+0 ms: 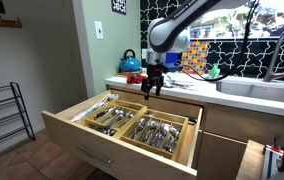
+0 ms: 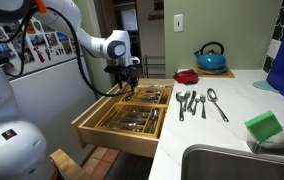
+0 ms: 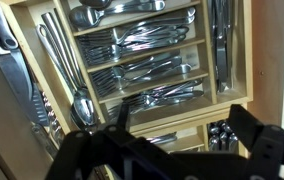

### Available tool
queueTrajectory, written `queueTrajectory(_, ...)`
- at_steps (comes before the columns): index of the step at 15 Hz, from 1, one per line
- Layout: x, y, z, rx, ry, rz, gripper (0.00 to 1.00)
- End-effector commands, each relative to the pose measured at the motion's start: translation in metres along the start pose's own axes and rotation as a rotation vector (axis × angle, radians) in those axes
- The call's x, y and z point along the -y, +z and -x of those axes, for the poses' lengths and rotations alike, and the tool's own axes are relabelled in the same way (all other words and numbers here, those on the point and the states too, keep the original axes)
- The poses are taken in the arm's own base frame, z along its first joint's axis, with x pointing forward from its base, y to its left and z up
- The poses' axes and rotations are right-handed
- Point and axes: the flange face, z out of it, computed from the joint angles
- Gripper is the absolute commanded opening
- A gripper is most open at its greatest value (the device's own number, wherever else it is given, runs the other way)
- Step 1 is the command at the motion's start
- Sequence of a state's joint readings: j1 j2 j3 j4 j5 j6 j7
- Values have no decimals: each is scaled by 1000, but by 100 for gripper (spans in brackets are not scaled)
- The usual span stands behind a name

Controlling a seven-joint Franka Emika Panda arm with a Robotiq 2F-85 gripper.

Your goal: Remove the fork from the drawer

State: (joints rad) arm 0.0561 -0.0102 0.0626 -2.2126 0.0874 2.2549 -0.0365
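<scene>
The wide light-wood drawer [image 1: 77, 128] stands pulled open in both exterior views [image 2: 117, 130], its wooden compartments full of cutlery. The wrist view looks straight down into it: stacked forks [image 3: 147, 68] lie in the middle compartments, spoons [image 3: 77, 70] and knives alongside. My gripper [image 1: 153, 88] hangs above the middle of the drawer, also seen in an exterior view [image 2: 122, 87]. Its fingers [image 3: 177, 115] are spread apart with nothing between them.
A counter [image 2: 232, 115] beside the drawer holds several spoons and forks [image 2: 197, 102], a blue kettle [image 2: 210, 57], a red cloth [image 2: 186, 76] and a green sponge [image 2: 265, 126]. A sink [image 2: 232, 162] lies near. A metal rack [image 1: 4, 115] stands on the floor.
</scene>
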Motion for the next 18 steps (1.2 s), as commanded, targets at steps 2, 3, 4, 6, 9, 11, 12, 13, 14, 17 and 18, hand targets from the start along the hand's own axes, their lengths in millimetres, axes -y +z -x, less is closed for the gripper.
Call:
queueTrajectory(2,3,42,-29,63,-45,-18,100)
queueTrajectory(3,2,53,-34,74,-56,-19,100)
queueTrajectory(4,0,64,-38,87,-51,-25,100)
queueTrajectory(6,-4,83,-48,101,-61,-33,100)
queueTrajectory(9,-10,110,-62,121,-37,-44,100)
queueTrajectory(11,-13,128,-69,133,-28,-53,100)
queueTrajectory(12,-15,136,-74,141,-21,-60,100)
queueTrajectory(13,-16,143,-78,142,-19,-65,100)
queueTrajectory(14,-17,149,-81,140,-18,-74,100)
queueTrajectory(17,-21,163,-93,128,-6,-87,93)
queueTrajectory(18,-22,167,-96,129,-5,-84,83)
